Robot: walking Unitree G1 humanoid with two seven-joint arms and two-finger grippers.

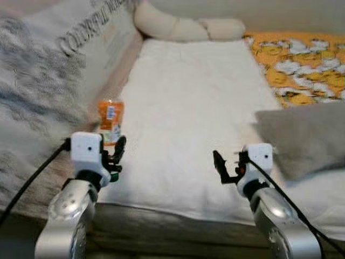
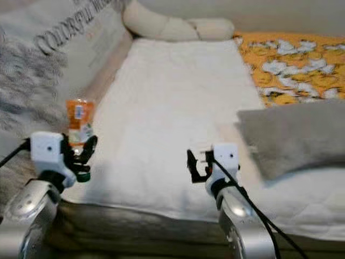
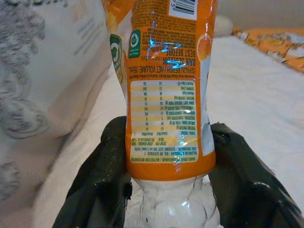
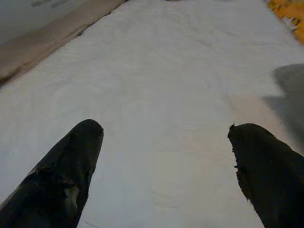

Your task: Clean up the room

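A clear plastic bottle with an orange label (image 1: pixel 110 120) is held upside down above the left edge of the white blanket (image 1: pixel 188 108) on the bed. My left gripper (image 1: pixel 115 154) is shut on the bottle. In the left wrist view its black fingers (image 3: pixel 102 175) press both sides of the bottle (image 3: pixel 168 95) just below the label. A green cap (image 2: pixel 82 176) shows down by the fingers. My right gripper (image 1: pixel 225 168) hovers low over the near middle of the blanket. It is open, and between its fingertips (image 4: pixel 78 156) there is just white blanket (image 4: pixel 166 85).
A grey cloth (image 1: pixel 302 137) lies on the bed's right side, with an orange patterned cover (image 1: pixel 302 59) behind it. A cream knotted cushion (image 1: pixel 183 26) sits at the far end. A grey-white lettered fabric (image 1: pixel 43 81) rises along the left. The mattress's front edge (image 1: pixel 178 216) runs below my grippers.
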